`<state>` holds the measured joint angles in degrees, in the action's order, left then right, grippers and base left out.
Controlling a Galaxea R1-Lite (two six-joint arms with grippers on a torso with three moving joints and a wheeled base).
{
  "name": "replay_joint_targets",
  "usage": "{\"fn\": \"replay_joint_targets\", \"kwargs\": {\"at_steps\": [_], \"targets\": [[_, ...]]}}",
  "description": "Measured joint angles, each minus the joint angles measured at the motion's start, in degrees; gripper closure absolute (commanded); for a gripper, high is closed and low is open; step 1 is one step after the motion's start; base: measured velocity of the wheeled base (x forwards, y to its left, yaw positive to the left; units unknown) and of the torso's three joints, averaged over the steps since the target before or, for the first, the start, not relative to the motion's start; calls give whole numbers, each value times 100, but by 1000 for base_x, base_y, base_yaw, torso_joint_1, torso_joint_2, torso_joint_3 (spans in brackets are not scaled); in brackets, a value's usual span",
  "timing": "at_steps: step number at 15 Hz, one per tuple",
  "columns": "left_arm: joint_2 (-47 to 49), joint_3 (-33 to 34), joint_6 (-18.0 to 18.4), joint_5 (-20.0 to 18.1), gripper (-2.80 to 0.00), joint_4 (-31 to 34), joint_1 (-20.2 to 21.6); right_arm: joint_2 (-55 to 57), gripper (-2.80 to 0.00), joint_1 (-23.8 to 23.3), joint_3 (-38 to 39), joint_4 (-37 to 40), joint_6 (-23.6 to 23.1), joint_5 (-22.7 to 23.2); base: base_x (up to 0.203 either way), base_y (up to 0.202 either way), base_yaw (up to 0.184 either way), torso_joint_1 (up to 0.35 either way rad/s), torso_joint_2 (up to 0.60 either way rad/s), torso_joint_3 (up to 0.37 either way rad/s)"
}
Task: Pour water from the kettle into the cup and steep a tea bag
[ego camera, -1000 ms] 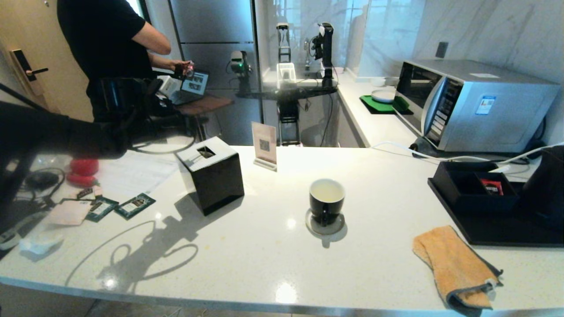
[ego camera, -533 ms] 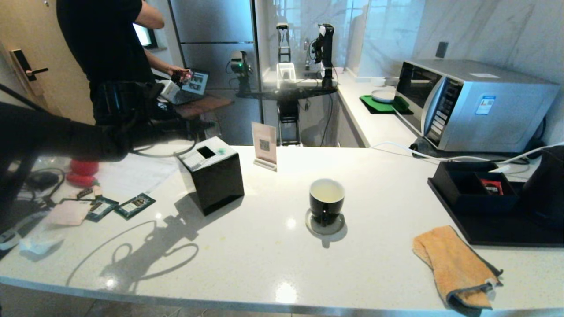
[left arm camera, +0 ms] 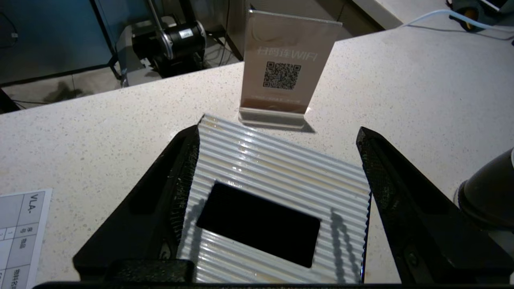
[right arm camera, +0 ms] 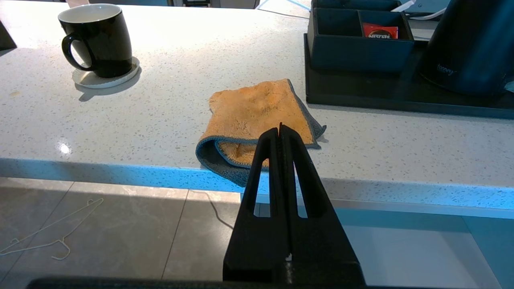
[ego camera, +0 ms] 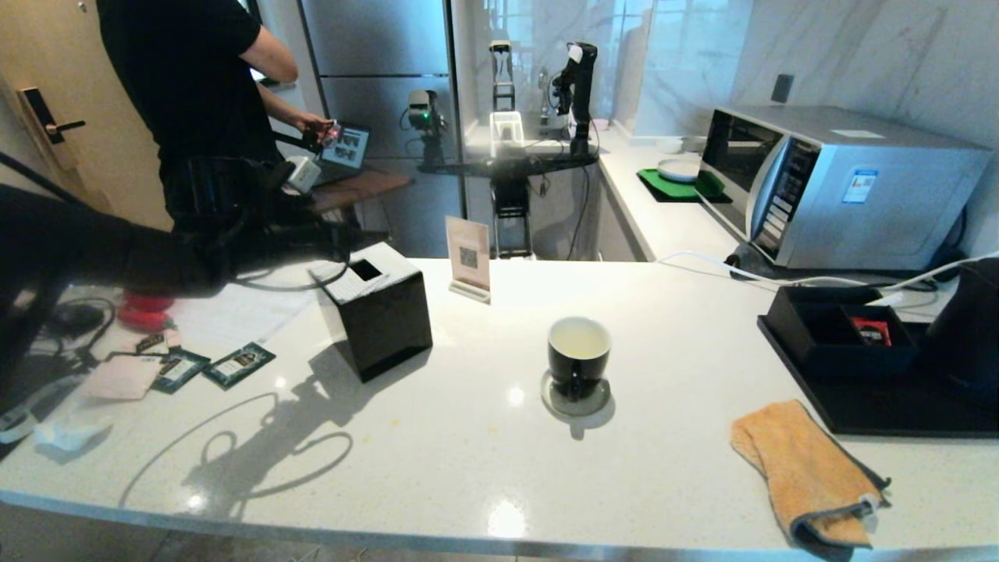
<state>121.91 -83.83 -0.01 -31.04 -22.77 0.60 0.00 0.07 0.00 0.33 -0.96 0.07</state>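
The left end effector (left arm camera: 277, 172) hangs over the tissue box (ego camera: 378, 308) with its jaws spread wide and nothing held. From there the cup (ego camera: 578, 356) stands at about 4 o'clock on the tabletop (ego camera: 468, 453), upright on its coaster (ego camera: 576, 402). The kettle (ego camera: 968, 336) sits at the far right. Tea bag packets lie at the left. The right end effector (right arm camera: 280, 132) is closed and empty, below the tabletop's edge, but nearer the kettle.

Bare counter (ego camera: 468, 437) between tissue box (ego camera: 380, 308) and cup (ego camera: 578, 357)
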Motion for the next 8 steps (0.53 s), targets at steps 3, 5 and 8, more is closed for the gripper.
{"fn": "replay_joint_targets", "kwargs": {"at_steps": [3,5,8], "targets": [[-36,65,1,9,-280,-12,0,0,0,0,0,0,0,0,0,0,0,0,0,0],[-106,76,-3,11,-280,12,0,0,0,0,0,1,2,-2,0,0,0,0,0,0],[-334,162,-6,6,-280,-5,0,0,0,0,0,0,2,0,0,0,0,0,0,0]]}}
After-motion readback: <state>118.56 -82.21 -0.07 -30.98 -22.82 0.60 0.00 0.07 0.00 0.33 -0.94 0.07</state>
